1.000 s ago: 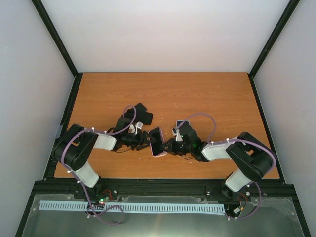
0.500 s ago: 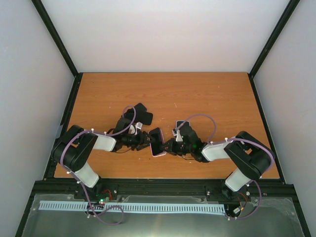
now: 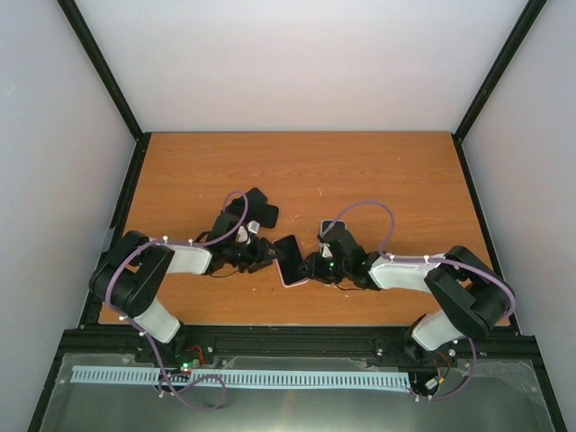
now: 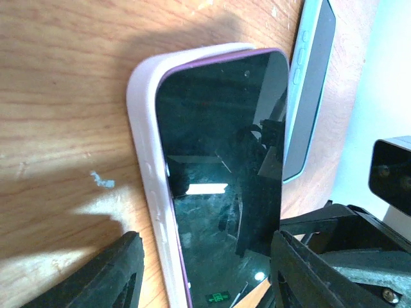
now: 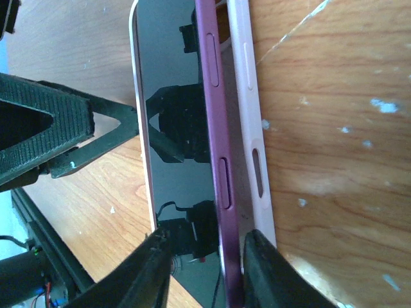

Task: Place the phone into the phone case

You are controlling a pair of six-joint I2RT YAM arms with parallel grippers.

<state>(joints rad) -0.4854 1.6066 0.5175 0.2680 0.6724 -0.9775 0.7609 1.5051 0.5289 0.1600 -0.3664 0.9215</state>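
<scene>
Left wrist, phone (image 4: 225, 160) on pink case (image 4: 144, 141), straddled by left gripper (image 4: 205, 260)

Readable text: none in any of the three views.
phone (image 4: 218, 179) screen: dark glass showing only reflections. A small green mark (image 4: 218, 297) sits near its lower edge, too small to read.
phone case (image 4: 144, 160): plain pale rim, no lettering or logo can be made out.
</scene>
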